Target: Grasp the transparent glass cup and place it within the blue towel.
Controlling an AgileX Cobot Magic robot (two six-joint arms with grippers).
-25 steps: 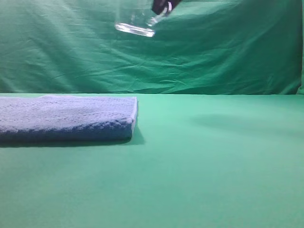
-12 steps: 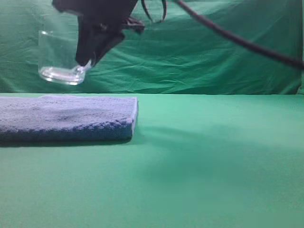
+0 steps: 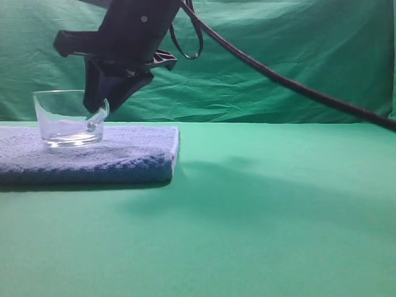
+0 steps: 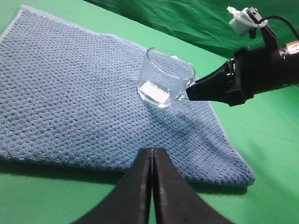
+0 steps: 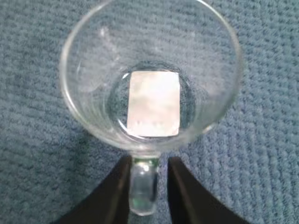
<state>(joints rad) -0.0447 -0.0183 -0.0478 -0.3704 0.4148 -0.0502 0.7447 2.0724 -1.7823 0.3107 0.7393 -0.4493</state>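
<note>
The transparent glass cup [image 3: 67, 120] stands upright on the blue towel [image 3: 130, 154], near its middle. My right gripper [image 3: 99, 111] reaches across from the right and straddles the cup's loop handle [image 5: 142, 191]. In the right wrist view [image 5: 148, 161] the left finger touches the handle and a narrow gap shows at the right finger, so the jaws are slightly open. The left wrist view shows the cup [image 4: 166, 77] on the towel [image 4: 70, 93] with the right gripper [image 4: 190, 92] at its handle. My left gripper [image 4: 152, 150] is shut and empty, over the towel's near edge.
Green cloth covers the table [image 3: 278, 216] and hangs as a backdrop [image 3: 278, 62]. The right arm's cable [image 3: 297, 86] slants across the upper right. The towel's right edge [image 3: 176, 151] lies left of centre.
The right gripper carried the cup from the top of the view down and to the left. The cup now rests on the towel instead of hanging above it.
</note>
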